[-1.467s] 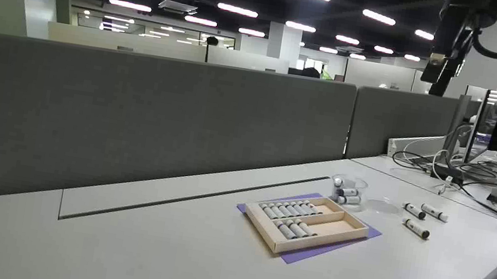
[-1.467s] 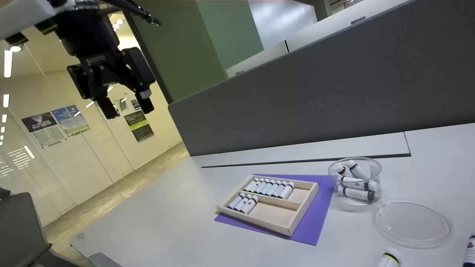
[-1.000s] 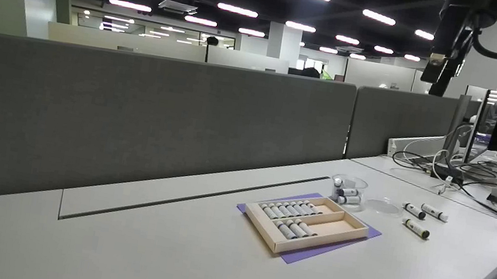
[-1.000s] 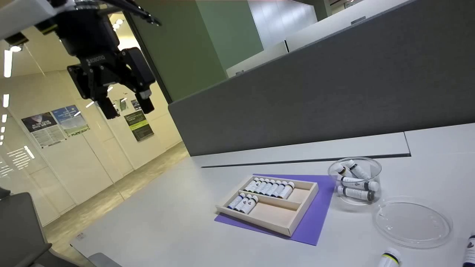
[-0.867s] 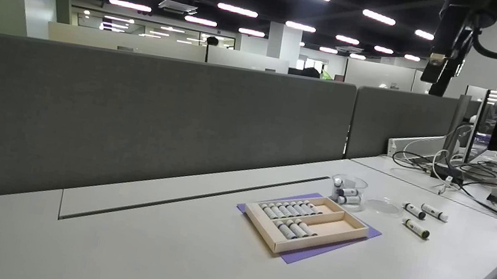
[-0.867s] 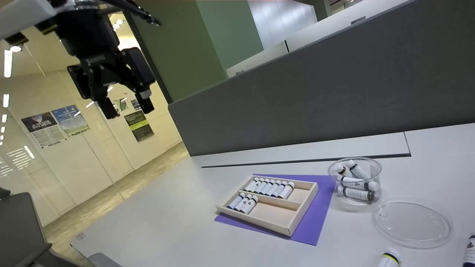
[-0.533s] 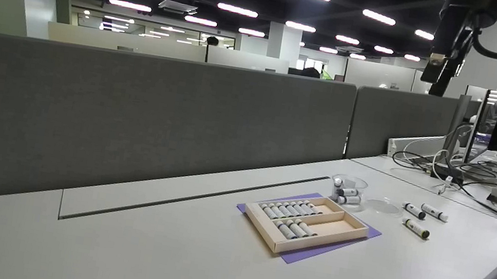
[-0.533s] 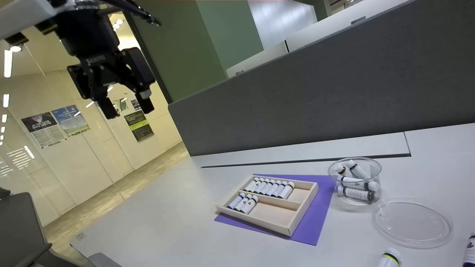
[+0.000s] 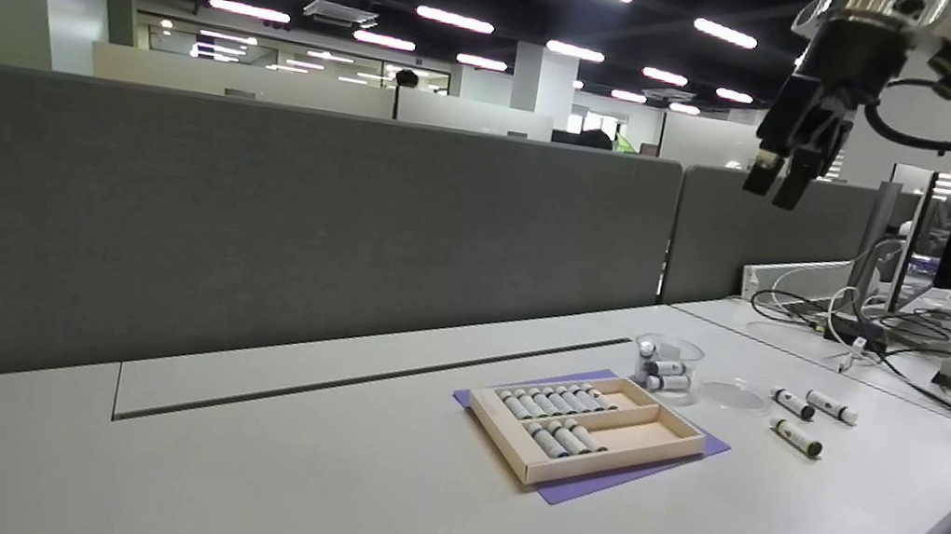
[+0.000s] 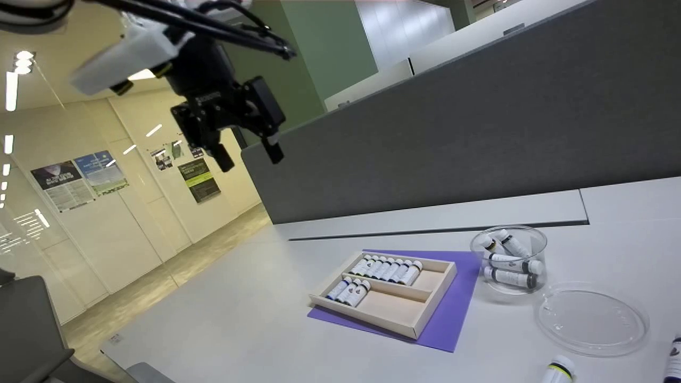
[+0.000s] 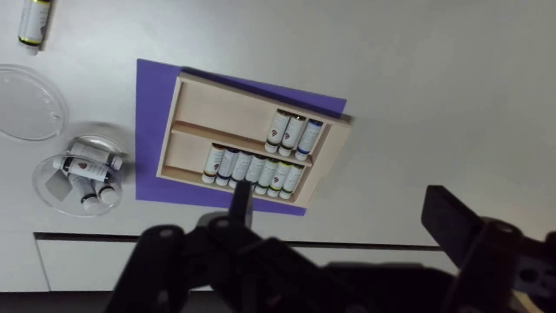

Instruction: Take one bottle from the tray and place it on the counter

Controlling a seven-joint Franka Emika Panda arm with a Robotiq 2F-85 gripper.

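The tan wooden tray (image 9: 638, 437) has two compartments and stands on a purple sheet; it shows in an exterior view (image 10: 391, 309) and in the wrist view (image 11: 217, 104). Small white bottles lie in it: three bottles (image 11: 293, 132) in one compartment and a row of several bottles (image 11: 213, 163) in the other. The off-white counter (image 9: 308, 506) spreads around it. My gripper (image 9: 775, 191) is in the air, high above the counter and apart from the tray. It is open and empty, its fingers wide apart in an exterior view (image 10: 251, 159) and in the wrist view (image 11: 339, 195).
A clear cup (image 10: 508, 252) with several bottles in it stands beside the purple sheet (image 10: 457, 298). A clear round lid (image 10: 591, 319) lies near it. Three loose bottles, one with a yellow band (image 9: 796, 437), lie farther along. A grey partition (image 9: 302, 232) runs along the back.
After holding still, my gripper has moved towards the tray side: left and slightly down in an exterior view, right in another. It stays open. The tray and bottles have not moved.
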